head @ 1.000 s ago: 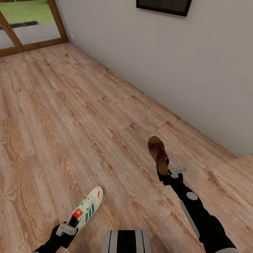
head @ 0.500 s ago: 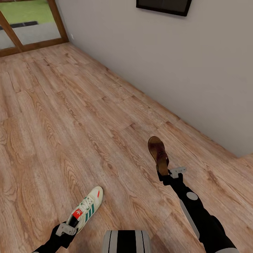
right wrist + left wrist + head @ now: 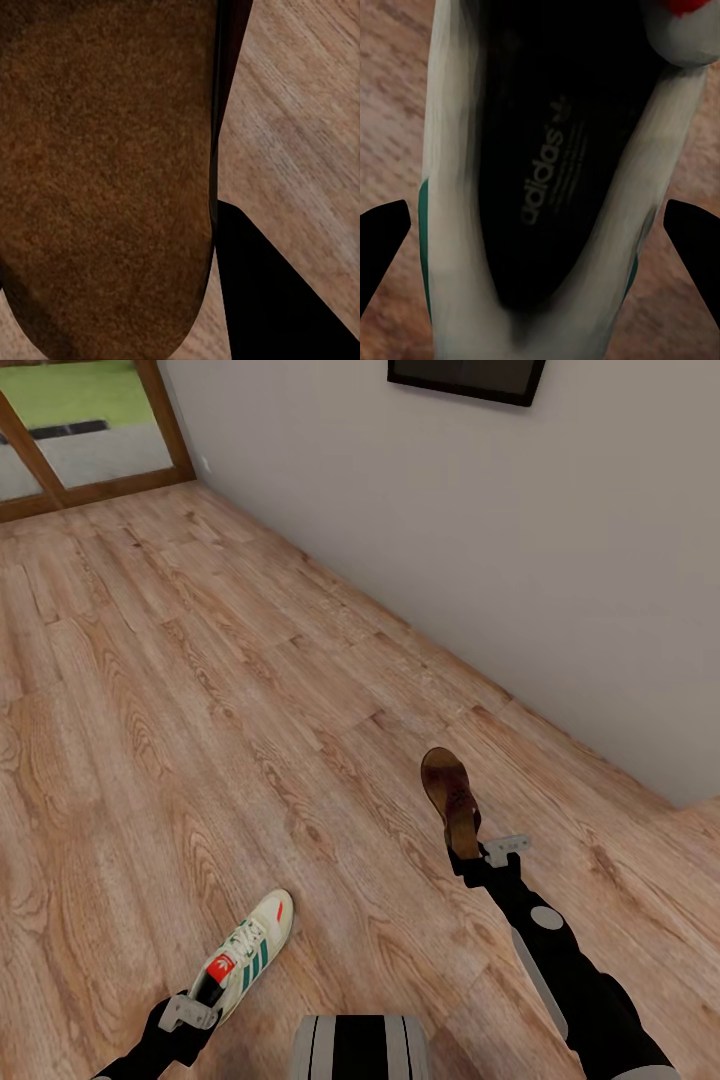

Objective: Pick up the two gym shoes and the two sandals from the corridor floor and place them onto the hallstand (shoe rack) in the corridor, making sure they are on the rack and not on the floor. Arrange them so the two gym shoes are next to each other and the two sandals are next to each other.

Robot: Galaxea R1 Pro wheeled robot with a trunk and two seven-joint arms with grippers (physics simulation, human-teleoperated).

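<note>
One gym shoe (image 3: 247,950), white with green stripes and a red tongue patch, hangs by its heel from my left gripper (image 3: 200,994), which is shut on it low at the left of the head view. The left wrist view looks into the shoe's dark opening (image 3: 547,172), with the black fingers (image 3: 382,240) either side of the heel. My right gripper (image 3: 466,853) is shut on the heel end of a dark-brown sandal (image 3: 448,792), toe pointing away. Its brown footbed (image 3: 105,165) is close up beside one finger (image 3: 270,300). The hallstand, the other gym shoe and the other sandal are out of view.
The wood-plank corridor floor (image 3: 200,710) stretches ahead. A grey wall (image 3: 480,540) runs along the right, with a dark framed panel (image 3: 465,378) high on it. A wood-framed glass door (image 3: 80,440) stands at the far left. My base (image 3: 360,1048) shows at the bottom edge.
</note>
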